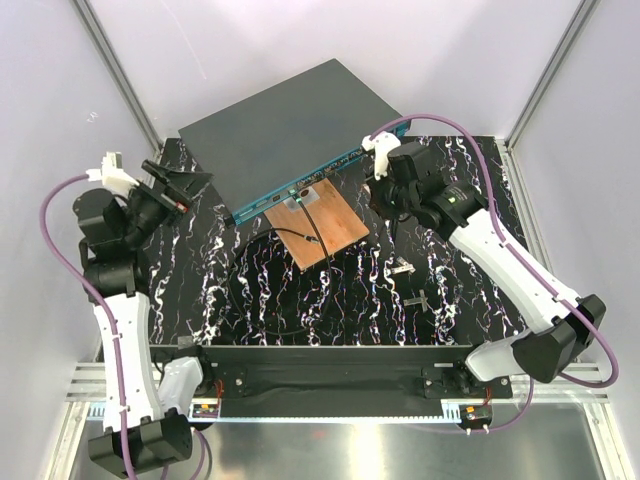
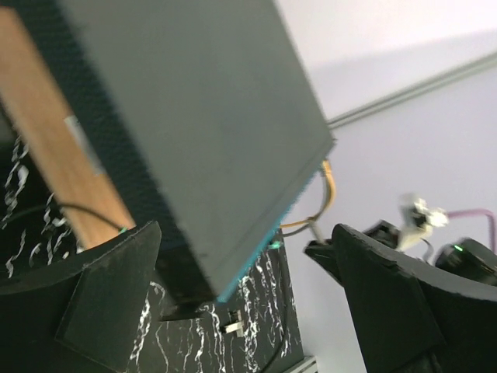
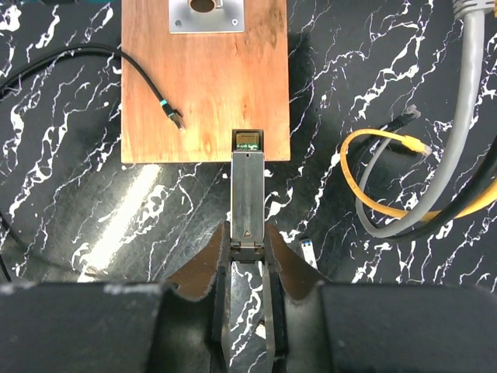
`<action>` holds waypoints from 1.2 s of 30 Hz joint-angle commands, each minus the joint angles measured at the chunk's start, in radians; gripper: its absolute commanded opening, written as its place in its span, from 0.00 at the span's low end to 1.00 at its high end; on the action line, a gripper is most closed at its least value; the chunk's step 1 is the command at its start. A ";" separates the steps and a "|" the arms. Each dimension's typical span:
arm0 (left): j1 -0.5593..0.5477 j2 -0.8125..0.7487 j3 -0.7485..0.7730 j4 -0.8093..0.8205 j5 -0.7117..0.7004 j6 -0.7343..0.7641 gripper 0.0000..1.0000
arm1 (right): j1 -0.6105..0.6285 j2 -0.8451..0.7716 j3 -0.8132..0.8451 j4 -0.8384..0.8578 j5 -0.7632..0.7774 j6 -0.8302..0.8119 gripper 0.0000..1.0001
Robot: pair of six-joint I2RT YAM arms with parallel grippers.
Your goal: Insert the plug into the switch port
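Note:
The switch [image 1: 290, 130] is a flat dark grey box with a teal front face, lying at the back of the mat. In the left wrist view, the switch [image 2: 194, 116] fills the upper left. My right gripper [image 1: 388, 212] is by the switch's right front end, over the mat. In the right wrist view, that gripper [image 3: 248, 260] is shut on a long metal plug [image 3: 248, 194], whose tip reaches the near edge of the copper-brown board [image 3: 206, 93]. My left gripper [image 1: 190, 183] is open and empty at the switch's left corner; its fingers [image 2: 109, 303] frame the teal edge.
The brown board [image 1: 320, 225] lies in front of the switch with a black cable [image 1: 295, 233] on it. Yellow and grey cables [image 3: 404, 194] loop to the right. Small metal modules [image 1: 403, 266] lie on the marbled mat [image 1: 200, 290]. A silver strip runs along the near edge.

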 commanded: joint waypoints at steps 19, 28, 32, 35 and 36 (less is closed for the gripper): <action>-0.010 0.074 -0.225 0.316 -0.003 -0.176 0.99 | 0.043 0.021 -0.055 0.278 0.004 -0.083 0.00; -0.061 0.109 -0.234 0.331 -0.025 -0.179 0.97 | 0.062 0.041 -0.034 0.309 0.072 -0.025 0.00; -0.062 0.120 -0.230 0.353 -0.023 -0.189 0.97 | 0.062 0.057 -0.023 0.300 0.074 -0.008 0.00; -0.065 0.115 -0.234 0.364 -0.019 -0.194 0.98 | 0.060 0.073 -0.003 0.292 0.083 -0.002 0.00; -0.065 0.115 -0.236 0.367 -0.020 -0.197 0.98 | 0.062 0.079 0.006 0.289 0.084 -0.003 0.00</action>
